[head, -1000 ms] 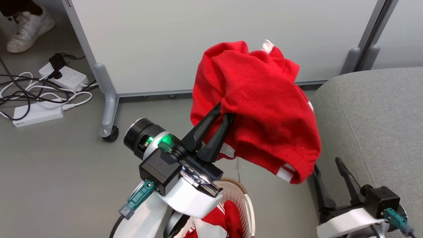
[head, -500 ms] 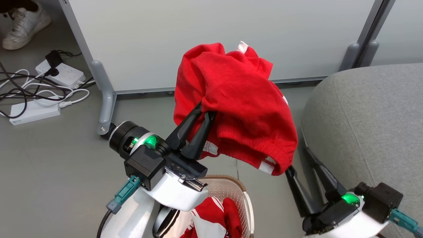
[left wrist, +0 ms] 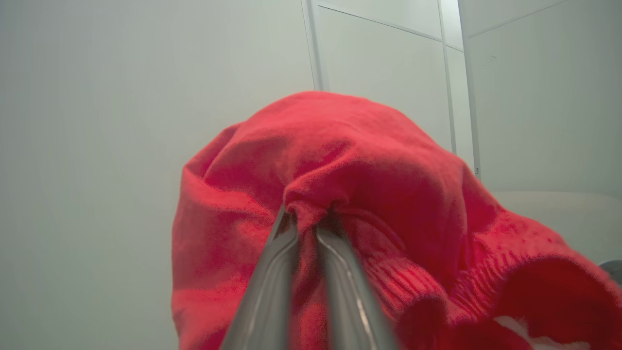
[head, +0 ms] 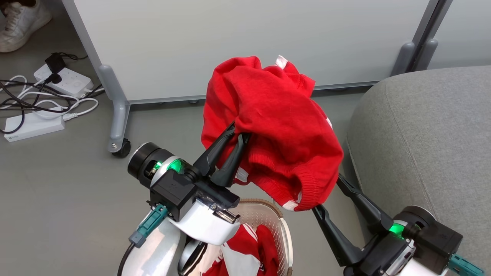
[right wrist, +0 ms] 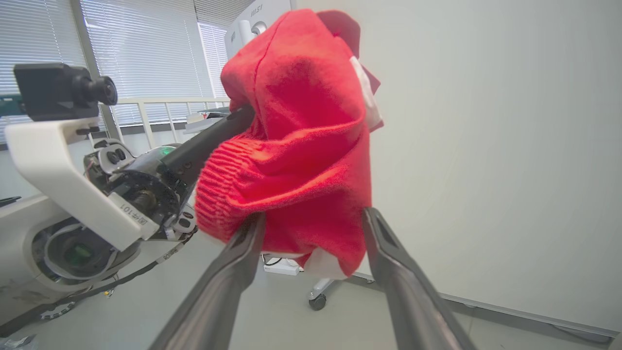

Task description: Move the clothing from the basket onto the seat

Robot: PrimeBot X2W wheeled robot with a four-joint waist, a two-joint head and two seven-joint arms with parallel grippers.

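Carry step: left gripper [head: 238, 132] clamped on red sweater [head: 276, 115]; right gripper [head: 328, 193] spread at hem. Next, likely: close right gripper on hem.

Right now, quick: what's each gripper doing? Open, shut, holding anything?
Left gripper: closed, holding the red sweater up.
Right gripper: open, fingertips at the sweater's hanging lower hem, not clamped on it.

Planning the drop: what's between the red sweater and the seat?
Head view: bare floor, plus both fingers of the open right gripper beside the red sweater.
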